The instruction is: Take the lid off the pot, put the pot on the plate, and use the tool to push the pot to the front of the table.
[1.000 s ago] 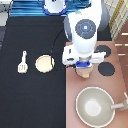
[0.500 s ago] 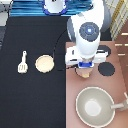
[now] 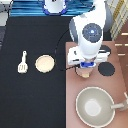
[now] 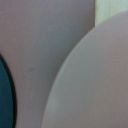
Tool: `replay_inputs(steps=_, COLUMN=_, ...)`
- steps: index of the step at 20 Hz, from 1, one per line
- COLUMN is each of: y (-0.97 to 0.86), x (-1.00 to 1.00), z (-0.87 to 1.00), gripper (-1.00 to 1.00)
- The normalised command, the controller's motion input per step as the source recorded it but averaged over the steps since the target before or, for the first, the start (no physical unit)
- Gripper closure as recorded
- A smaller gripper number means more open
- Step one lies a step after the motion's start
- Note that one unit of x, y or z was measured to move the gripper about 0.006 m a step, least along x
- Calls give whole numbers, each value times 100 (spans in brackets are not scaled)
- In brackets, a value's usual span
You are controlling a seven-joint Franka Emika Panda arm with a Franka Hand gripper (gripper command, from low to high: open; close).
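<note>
The black table (image 3: 30, 100) fills most of the exterior view. The pinkish-brown stove panel (image 3: 120, 60) runs down that view's right side. On the panel, toward the exterior view's bottom, sits the large grey pan (image 3: 94, 105), which plays no part in this job.

My gripper (image 3: 87, 65) hangs over the stove panel, directly above the pot (image 3: 86, 75), with a black burner (image 3: 106, 69) just beside it on the exterior view's right. Over the last second my arm has drifted a little toward the exterior view's right and settled onto that spot. My hand now covers only the back part of the pot, and its front half shows below my wrist. Whether my grip is closed on anything I cannot tell, because my own hand hides it from above.

The plate (image 3: 44, 63) lies bare on the table, well apart from the pot, toward the exterior view's left. It has not moved.

In the wrist view a broad, pale-pink curved surface fills much of the frame. I take it for the lid (image 4: 95, 85), seen from very close, with stove surface around it. I judge the lid is still on the pot, so the first step is only being approached and is not yet done.

The spatula (image 3: 22, 62) rests just beyond the plate on the exterior view's left, and it too lies where it did before.
</note>
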Motion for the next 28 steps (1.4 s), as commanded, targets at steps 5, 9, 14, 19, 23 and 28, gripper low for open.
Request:
replay_inputs(steps=5, y=-5, x=-7, z=-9, gripper=100)
replay_inputs(steps=9, y=1, x=-20, z=31, gripper=100)
replay_inputs(steps=14, y=7, x=-41, z=93, gripper=100)
replay_inputs(steps=19, y=0, x=-79, z=79, gripper=100)
replay_inputs(steps=23, y=-16, x=-91, z=28, gripper=100)
replay_inputs(steps=28, y=-24, x=-97, z=-12, gripper=100)
